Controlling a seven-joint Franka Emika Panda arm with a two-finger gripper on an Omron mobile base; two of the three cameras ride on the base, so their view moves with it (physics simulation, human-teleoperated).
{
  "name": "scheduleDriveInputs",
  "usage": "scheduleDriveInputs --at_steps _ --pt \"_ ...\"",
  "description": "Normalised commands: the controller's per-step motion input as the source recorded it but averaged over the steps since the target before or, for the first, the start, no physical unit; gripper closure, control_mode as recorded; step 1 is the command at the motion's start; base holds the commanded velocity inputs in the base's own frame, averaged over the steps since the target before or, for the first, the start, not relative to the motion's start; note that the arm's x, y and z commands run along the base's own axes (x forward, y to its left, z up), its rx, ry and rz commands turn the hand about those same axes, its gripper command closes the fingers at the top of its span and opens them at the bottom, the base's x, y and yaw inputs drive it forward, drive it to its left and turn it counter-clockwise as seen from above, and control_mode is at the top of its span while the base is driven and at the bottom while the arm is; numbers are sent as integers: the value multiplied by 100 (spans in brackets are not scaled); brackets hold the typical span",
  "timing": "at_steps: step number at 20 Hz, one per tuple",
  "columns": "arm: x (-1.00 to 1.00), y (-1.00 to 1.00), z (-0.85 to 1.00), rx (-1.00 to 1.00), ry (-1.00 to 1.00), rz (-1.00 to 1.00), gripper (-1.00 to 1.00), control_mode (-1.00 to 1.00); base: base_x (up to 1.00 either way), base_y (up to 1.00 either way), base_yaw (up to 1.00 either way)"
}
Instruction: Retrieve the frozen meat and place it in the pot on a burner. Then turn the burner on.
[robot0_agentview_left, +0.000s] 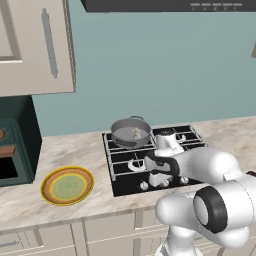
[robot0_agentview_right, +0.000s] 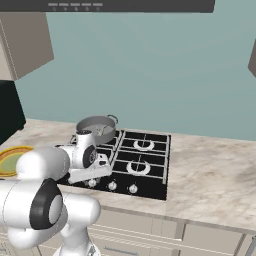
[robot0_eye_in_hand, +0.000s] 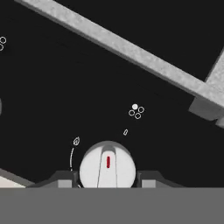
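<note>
On the counter (robot0_agentview_left: 75, 150), the frozen meat (robot0_agentview_left: 136, 133) already lies in the pot (robot0_agentview_left: 130, 132) on the back-left burner. Lighting it remains: the hand (robot0_eye_in_hand: 107, 183) sits spread around a silver knob (robot0_eye_in_hand: 107, 165), not visibly pinching.

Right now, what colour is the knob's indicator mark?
Red, on the silver knob; clearest in the hand view.

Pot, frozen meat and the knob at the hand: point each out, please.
pot (robot0_agentview_left: 121, 134): left base view, on its grey side wall.
frozen meat (robot0_agentview_left: 136, 132): left base view, on the pale lump inside the pot.
knob (robot0_eye_in_hand: 107, 167): hand view, on its silver face beside the red mark.
</note>
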Motion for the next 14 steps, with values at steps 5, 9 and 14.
scheduleDriveInputs --at_steps 5,9,14 --pt "0 -20 -6 0 -13 38 100 -100 0 0 0" --pt "-4 -9 0 0 -8 33 100 -100 0 0 0" --pt "-4 0 0 0 -3 26 100 -100 0 0 0"
